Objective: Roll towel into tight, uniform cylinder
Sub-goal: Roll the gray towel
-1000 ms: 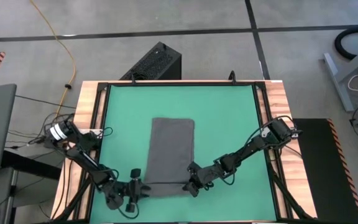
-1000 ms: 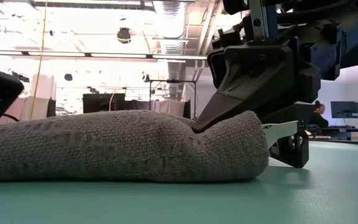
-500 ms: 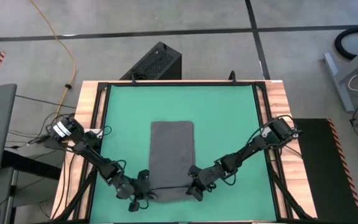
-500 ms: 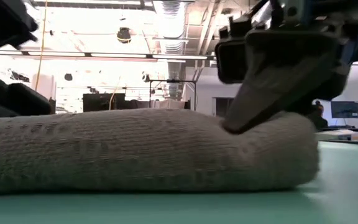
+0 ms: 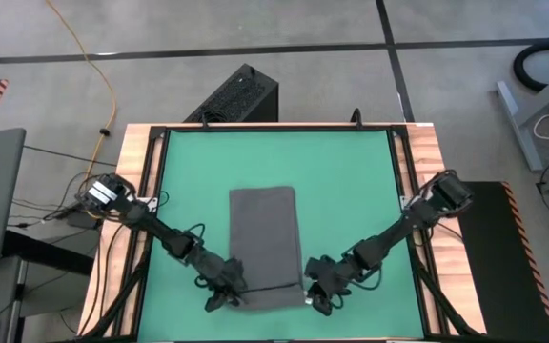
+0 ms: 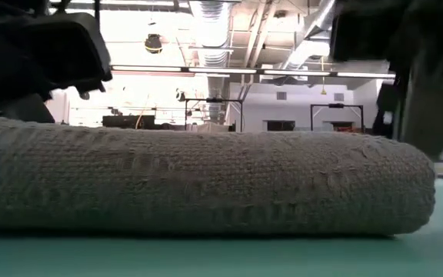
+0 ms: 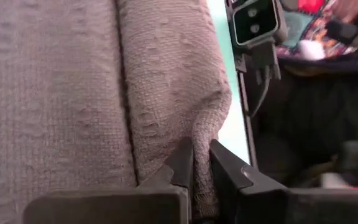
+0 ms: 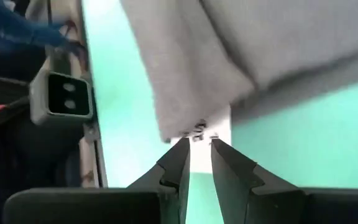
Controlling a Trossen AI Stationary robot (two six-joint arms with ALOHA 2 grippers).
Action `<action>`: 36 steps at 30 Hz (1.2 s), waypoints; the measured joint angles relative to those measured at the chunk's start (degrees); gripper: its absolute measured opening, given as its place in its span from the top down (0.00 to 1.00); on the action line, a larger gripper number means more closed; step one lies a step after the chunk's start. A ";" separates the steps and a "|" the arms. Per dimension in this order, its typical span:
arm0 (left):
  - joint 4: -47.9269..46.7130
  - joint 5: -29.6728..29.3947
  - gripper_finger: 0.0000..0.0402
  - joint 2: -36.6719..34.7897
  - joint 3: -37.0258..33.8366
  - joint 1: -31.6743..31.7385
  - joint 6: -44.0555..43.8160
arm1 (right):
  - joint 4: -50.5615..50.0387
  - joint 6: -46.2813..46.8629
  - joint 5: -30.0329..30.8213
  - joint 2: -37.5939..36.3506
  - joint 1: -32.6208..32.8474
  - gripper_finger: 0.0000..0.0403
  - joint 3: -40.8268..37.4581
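The dark grey towel [image 5: 263,233] lies lengthwise on the green mat [image 5: 351,181]. Its near end is rolled into a thick roll [image 6: 206,185] that rests on the mat. My left gripper [image 5: 229,291] is at the roll's left end, shut on cloth there, which shows closer in the left wrist view [image 7: 202,163]. My right gripper [image 5: 317,297] is at the roll's right end. Its fingers stand close together with the towel's white tag [image 8: 221,134] and corner at their tips [image 8: 199,146]. In the low view both grippers are dark shapes above the roll's ends. My left gripper pinches a raised fold of cloth [image 7: 202,140] at the roll's left end between its two fingers, coming slantwise down from the table's left. The roll stays on the mat. My right gripper is part open just off the towel's near right corner, by the white tag [image 8: 199,132], and holds nothing. It slants down from the table's right. That corner lies with the roll on the mat.
The small low camera [image 7: 253,22] stands at the mat's near edge, close to the roll, and also shows in the right wrist view [image 8: 61,96]. Bare mat lies on either side of the towel and beyond its far end. A black box [image 5: 241,95] sits on the floor behind the table.
My left gripper has swung toward the table's right, from beside the towel onto the roll's left end, turned, and shut on the cloth. My right gripper has left the dent it pressed into the roll and gone up and toward the right near corner. The roll is now even and nearer the front edge.
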 joint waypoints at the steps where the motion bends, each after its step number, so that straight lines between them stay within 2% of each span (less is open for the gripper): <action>1: 0.07 1.55 0.97 0.00 0.00 0.76 -1.34 | -0.04 -1.29 2.69 -0.68 0.93 0.77 0.01; 5: 0.90 6.62 0.96 0.00 0.00 3.23 -4.00 | 4.76 -8.12 16.12 -1.21 4.06 0.77 0.07; 7: 1.53 7.63 0.96 0.00 0.00 4.09 -4.53 | 10.77 -13.96 19.96 -0.31 5.10 0.77 0.10; 10: 1.83 8.58 0.96 0.00 0.00 5.22 -4.33 | 18.60 -24.26 20.67 2.08 5.45 0.77 0.21; 13: 2.57 7.81 0.96 0.00 -0.59 5.51 -2.82 | 22.23 -33.38 20.64 5.45 5.42 0.77 2.11; 17: 9.86 4.41 0.96 -0.04 -4.33 5.31 -3.16 | 21.22 -42.15 20.65 9.95 5.31 0.75 7.43; 20: 16.53 1.77 0.96 -0.07 -7.80 5.36 -6.38 | 15.18 -47.04 22.04 11.93 5.34 0.70 11.79; 27: 17.89 -2.78 0.96 -0.26 -11.73 5.36 -11.23 | -4.02 -45.96 26.28 12.27 4.74 0.50 19.87; 31: 16.04 -3.68 0.96 -0.28 -11.92 5.44 -11.91 | -6.36 -44.33 26.39 12.27 3.38 0.39 19.87; 36: 11.49 -4.92 0.96 -0.44 -10.91 5.44 -12.96 | -7.89 -40.12 26.35 12.27 1.08 0.36 18.95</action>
